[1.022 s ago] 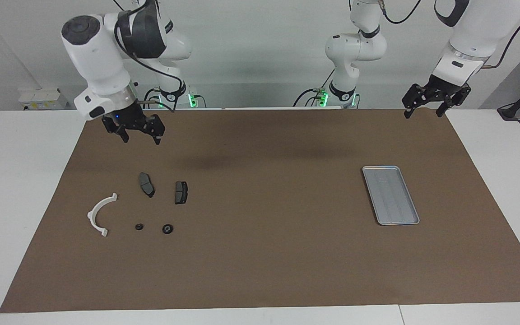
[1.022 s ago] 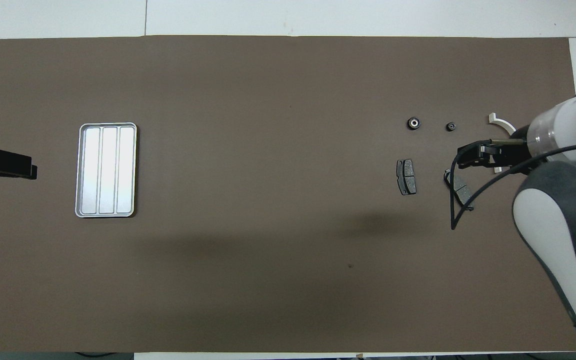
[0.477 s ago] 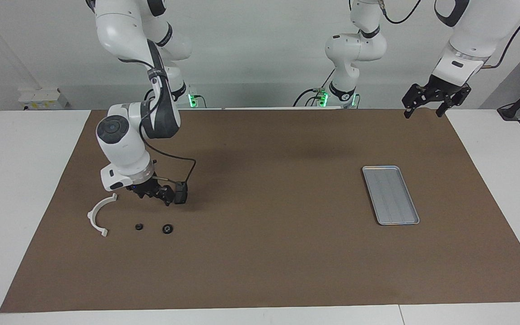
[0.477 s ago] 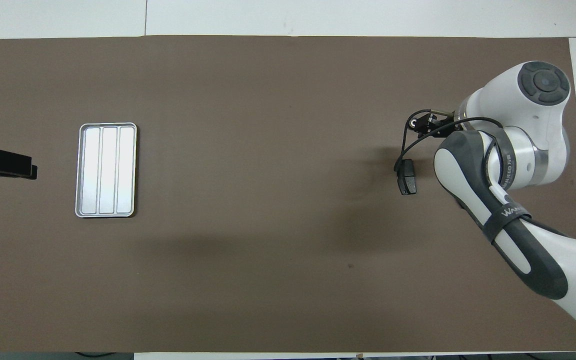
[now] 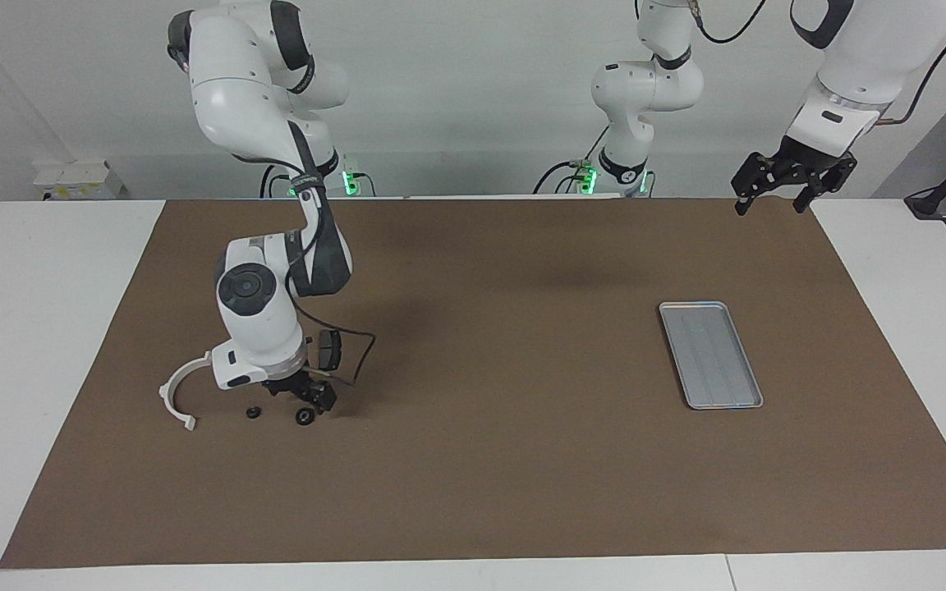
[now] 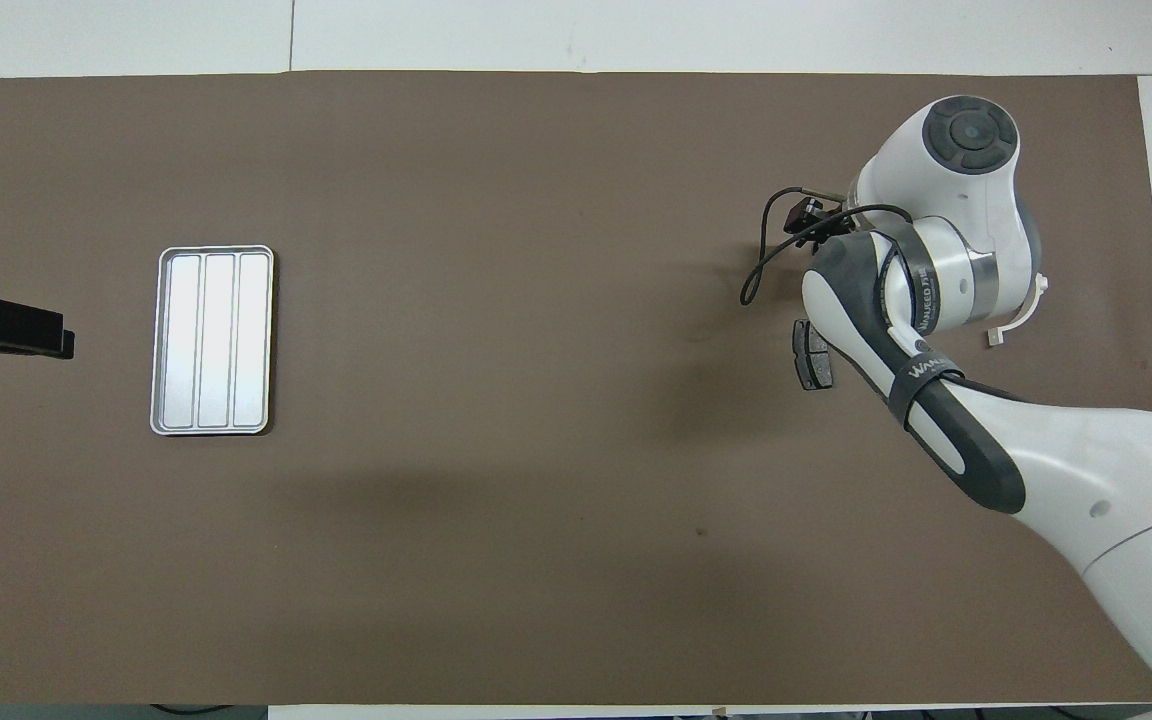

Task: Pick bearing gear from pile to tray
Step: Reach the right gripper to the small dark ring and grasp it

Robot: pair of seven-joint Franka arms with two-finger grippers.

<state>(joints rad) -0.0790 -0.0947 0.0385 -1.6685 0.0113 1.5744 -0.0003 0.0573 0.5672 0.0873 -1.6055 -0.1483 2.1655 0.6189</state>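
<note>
The pile lies toward the right arm's end of the mat. The bearing gear (image 5: 304, 418) is a small black ring on the mat, and a smaller black round piece (image 5: 253, 412) sits beside it. My right gripper (image 5: 306, 404) (image 6: 811, 220) is open and low, directly over the gear, which it hides in the overhead view. The white arc bracket (image 5: 176, 393) (image 6: 1022, 314) and one dark brake pad (image 5: 328, 349) (image 6: 813, 356) show beside the arm. The silver tray (image 5: 711, 355) (image 6: 213, 340) lies toward the left arm's end with nothing in it. My left gripper (image 5: 793, 185) (image 6: 6, 330) waits open, raised over the mat's edge.
A brown mat (image 5: 506, 460) covers most of the white table. The right arm's elbow and black cable (image 5: 354, 373) hang over the pile and hide part of it. Bare mat stretches between the pile and the tray.
The right arm has swung down from above the brake pads to just over the bearing gear. The parts, the tray and the left arm have not moved.
</note>
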